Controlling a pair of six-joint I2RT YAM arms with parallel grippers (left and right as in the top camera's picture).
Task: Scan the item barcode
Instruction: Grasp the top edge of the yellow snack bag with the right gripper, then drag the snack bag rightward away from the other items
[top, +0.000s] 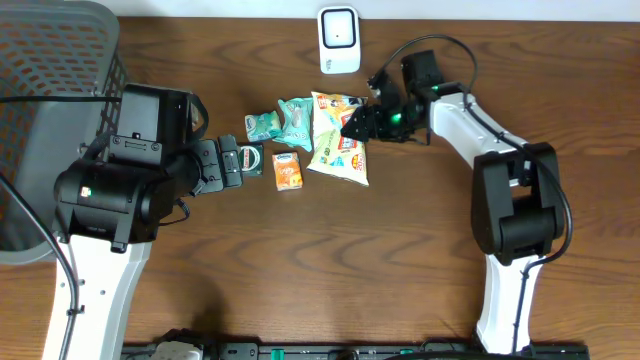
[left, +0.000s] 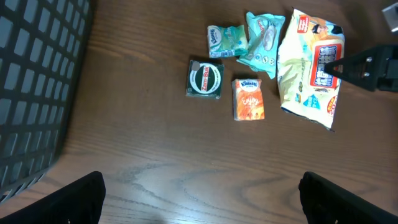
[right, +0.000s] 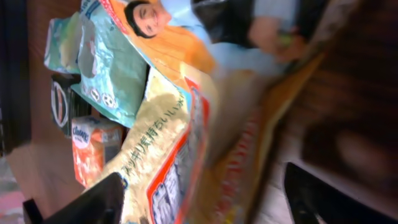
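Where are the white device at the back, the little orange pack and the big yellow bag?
white device (top: 339, 40), overhead view, middle of its face.
orange pack (left: 248, 99), left wrist view, middle of its top.
yellow bag (left: 309, 68), left wrist view, middle of its printed front.

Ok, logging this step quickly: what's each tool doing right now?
Left tool: open, holding nothing.
Right tool: open, fingers either side of the yellow snack bag; no firm grip visible.
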